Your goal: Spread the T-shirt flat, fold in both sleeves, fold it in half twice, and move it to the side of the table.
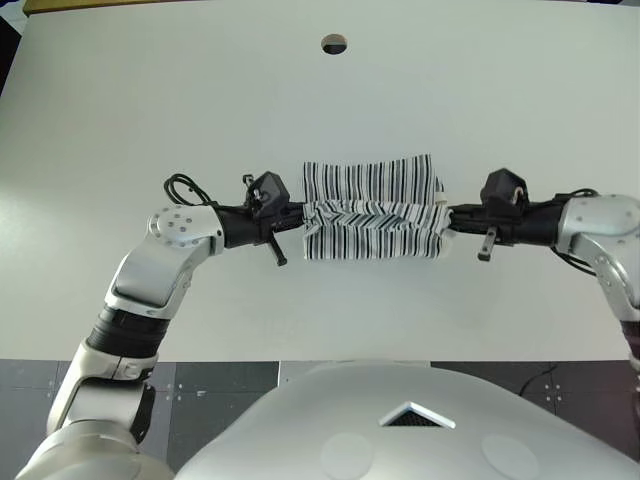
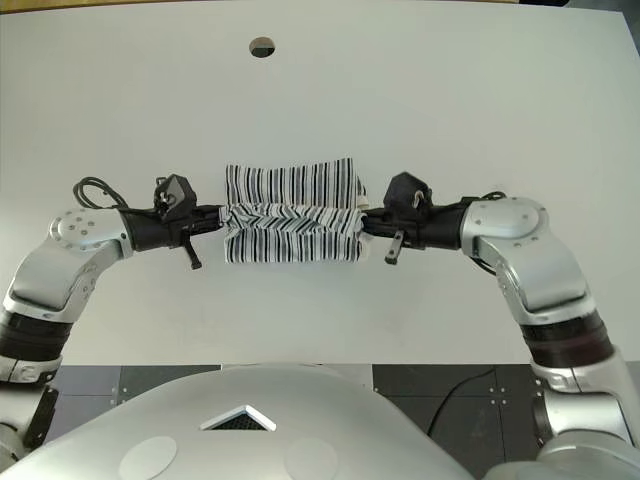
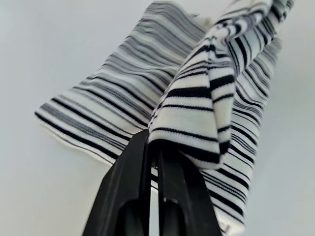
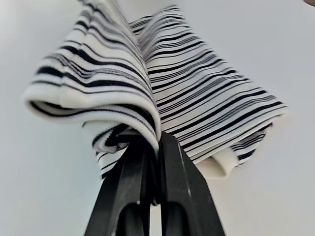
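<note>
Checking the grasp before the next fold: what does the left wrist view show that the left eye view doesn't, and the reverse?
Left wrist view: close up, the left end effector shut on a bunched fold. Left eye view: the right end effector gripping the opposite side, and a hole near the table's far edge. Both: the folded striped T-shirt on the table.

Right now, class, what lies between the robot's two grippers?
The folded striped T-shirt spans the gap: the left gripper is shut on one end, the right gripper on the other. Both eye views show this.
</note>
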Robot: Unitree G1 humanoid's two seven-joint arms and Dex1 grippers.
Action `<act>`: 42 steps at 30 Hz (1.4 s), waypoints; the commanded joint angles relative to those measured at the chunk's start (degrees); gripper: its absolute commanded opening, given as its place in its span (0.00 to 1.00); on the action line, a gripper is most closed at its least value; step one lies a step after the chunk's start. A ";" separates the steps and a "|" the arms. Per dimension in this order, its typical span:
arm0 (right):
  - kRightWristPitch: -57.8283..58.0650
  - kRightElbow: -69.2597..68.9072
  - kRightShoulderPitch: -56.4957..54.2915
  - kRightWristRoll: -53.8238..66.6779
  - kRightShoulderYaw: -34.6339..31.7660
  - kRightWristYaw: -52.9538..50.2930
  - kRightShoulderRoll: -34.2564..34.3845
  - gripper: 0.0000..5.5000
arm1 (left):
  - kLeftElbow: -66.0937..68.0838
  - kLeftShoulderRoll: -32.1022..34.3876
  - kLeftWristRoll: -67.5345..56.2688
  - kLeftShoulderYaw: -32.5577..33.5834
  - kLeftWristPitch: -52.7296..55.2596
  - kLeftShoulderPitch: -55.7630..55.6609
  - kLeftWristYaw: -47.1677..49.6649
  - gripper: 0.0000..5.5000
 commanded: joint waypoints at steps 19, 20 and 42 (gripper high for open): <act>8.96 23.84 -15.38 -3.28 -5.76 -7.12 15.59 0.23 | 15.52 -15.46 -1.67 10.52 11.63 -11.07 8.78 0.22; 9.35 24.37 -15.99 -2.84 -7.02 -7.79 15.99 0.23 | 15.64 -15.87 -2.13 11.52 12.35 -11.33 9.30 0.22; -27.98 10.62 -3.06 -23.25 5.34 -20.34 26.82 0.02 | 1.78 -21.59 12.72 10.08 -24.13 3.38 16.85 0.02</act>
